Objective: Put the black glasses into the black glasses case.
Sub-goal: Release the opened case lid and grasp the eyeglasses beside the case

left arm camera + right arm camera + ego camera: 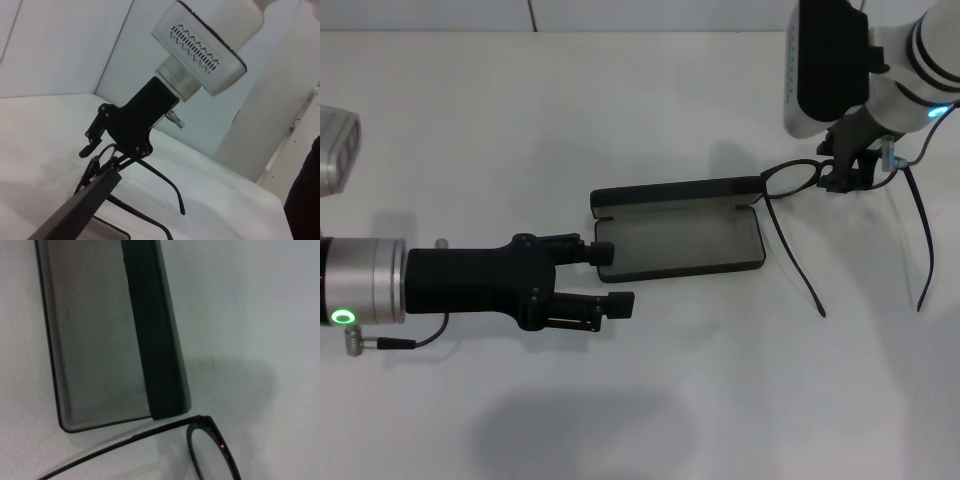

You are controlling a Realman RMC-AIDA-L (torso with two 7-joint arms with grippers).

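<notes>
Right pincer [848, 170] is still closing on the black glasses [800, 178], around the front frame near its middle, and they rest on the worktop beside the right-hand end of the black glasses case [680, 235]. Both temple arms are unfolded and trail toward the robot; one lies just off the case's end, the other well clear to the right. Whether their tips touch the worktop [720, 400] cannot be told. One lens rim sits close to the corner of the raised lid.

Left pincer [605, 277] is released, its fingers spread, and hovers well above the left-hand end of the case; one fingertip appears to overlap that end, but does not touch it.

Case is open, grey lining exposed, nothing inside it.

Assessment: pickup is under way and the glasses are beside the case. Outstanding: finish gripping the glasses, carry them over the tray, lower them in and let go. The spread temple arms are judged likely to foul the case rim
</notes>
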